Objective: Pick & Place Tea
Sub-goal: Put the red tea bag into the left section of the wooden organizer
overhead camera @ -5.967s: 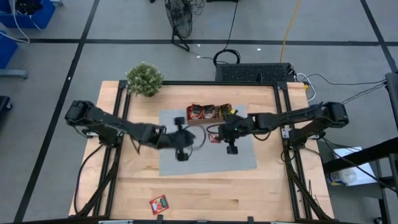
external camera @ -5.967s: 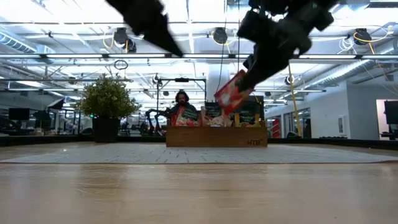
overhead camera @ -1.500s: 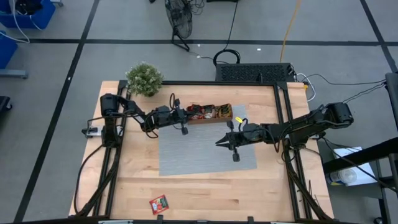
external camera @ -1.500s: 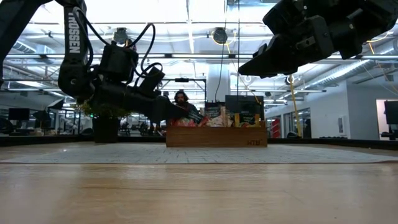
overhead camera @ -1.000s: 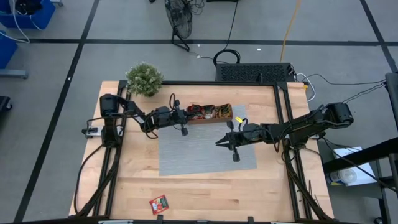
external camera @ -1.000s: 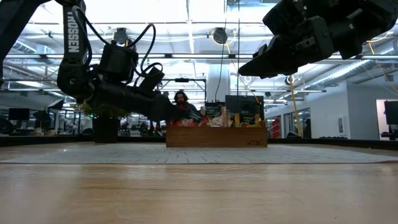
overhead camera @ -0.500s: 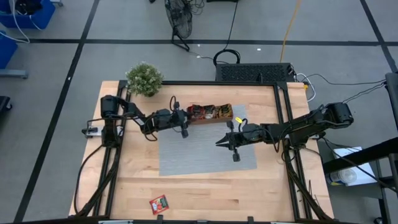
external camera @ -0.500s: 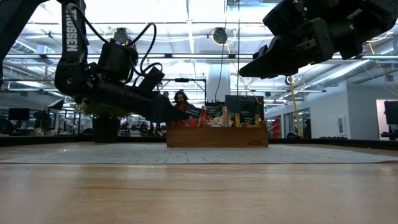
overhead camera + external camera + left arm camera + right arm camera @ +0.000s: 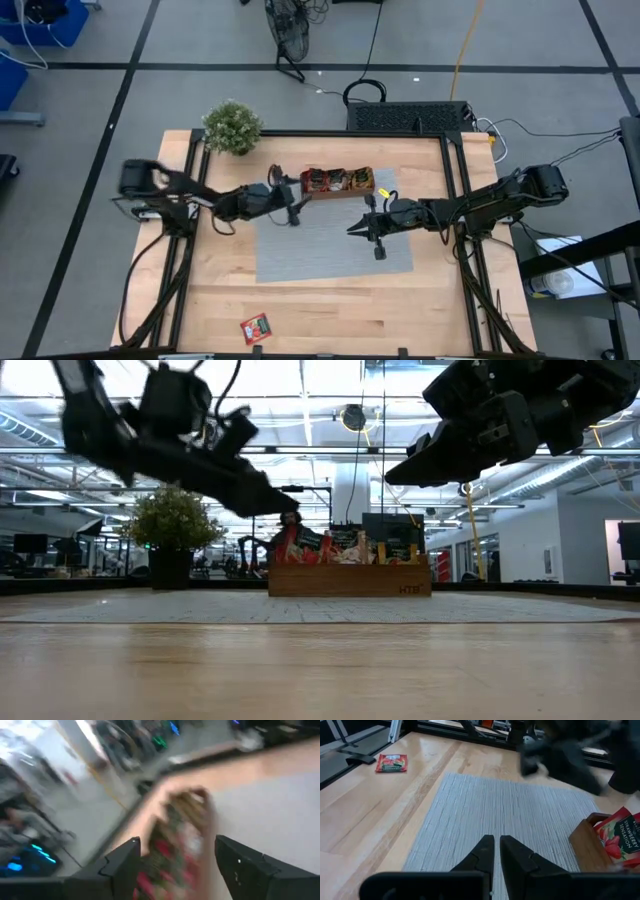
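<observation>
Nearest the front edge of the desk [image 9: 330,315], in the lower left of the high view, one red tea packet [image 9: 255,328] lies flat and alone on the bare wood, well apart from both arms.

Farther in, over the grey mat [image 9: 330,245], the right end effector [image 9: 352,229] hangs with its fingers drawn almost together and nothing between them. From it the stray packet lies toward the lower left, across the mat's corner; its wrist view shows that packet far off in the upper left.

Beyond, the left end effector [image 9: 298,205] hovers just beside the left end of the wooden tray [image 9: 338,182], fingers spread and empty as far as its blurred wrist view lets me judge. The tray, long axis left to right, holds the rest of the packets standing on edge.

I judge neither arm clearly nearer the stray packet; either must reach toward the front.
</observation>
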You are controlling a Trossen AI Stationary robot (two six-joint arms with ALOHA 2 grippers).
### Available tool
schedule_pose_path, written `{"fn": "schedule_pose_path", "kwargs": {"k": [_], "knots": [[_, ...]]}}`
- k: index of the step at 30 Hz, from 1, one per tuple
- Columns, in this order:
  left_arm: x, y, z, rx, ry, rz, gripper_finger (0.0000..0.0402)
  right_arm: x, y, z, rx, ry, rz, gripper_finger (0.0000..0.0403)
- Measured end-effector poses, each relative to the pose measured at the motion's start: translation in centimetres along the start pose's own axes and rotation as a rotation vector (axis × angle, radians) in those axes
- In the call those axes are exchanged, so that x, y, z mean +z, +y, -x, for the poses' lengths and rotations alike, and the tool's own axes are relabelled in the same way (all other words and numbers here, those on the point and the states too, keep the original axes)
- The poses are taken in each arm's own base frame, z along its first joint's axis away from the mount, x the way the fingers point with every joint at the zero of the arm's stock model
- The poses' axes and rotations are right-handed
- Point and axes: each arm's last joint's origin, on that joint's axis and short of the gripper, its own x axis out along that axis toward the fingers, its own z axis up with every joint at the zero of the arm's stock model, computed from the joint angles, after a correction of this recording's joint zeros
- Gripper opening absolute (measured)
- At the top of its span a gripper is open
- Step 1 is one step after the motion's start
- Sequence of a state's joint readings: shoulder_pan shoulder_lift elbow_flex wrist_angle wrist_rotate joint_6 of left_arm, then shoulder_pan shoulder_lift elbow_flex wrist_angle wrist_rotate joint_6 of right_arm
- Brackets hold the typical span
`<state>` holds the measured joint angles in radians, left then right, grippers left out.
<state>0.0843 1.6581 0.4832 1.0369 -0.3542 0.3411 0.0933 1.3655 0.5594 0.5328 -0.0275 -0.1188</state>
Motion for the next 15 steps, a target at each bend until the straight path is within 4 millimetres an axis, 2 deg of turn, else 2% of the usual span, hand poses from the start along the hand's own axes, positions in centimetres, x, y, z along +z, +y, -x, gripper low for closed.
{"fn": "schedule_pose_path", "kwargs": {"k": [4,8,12,15], "knots": [[2.2,-1.8,3.6,-0.203,0.265,0.003,0.0261,-0.1,0.0,0.0,0.001,0.013,0.01,0.0018],[5.6,-4.5,8.8,-0.389,0.642,0.061,0.0262,-0.1,0.0,0.0,0.002,0.014,0.01,0.0018],[9.3,-8.4,12.8,-0.489,0.723,0.165,0.0262,-0.2,0.0,0.0,0.002,0.017,0.01,0.0018],[10.2,-11.6,14.6,-0.536,0.764,0.236,0.0262,-0.2,0.0,0.0,0.003,0.022,0.009,0.0018]]}}
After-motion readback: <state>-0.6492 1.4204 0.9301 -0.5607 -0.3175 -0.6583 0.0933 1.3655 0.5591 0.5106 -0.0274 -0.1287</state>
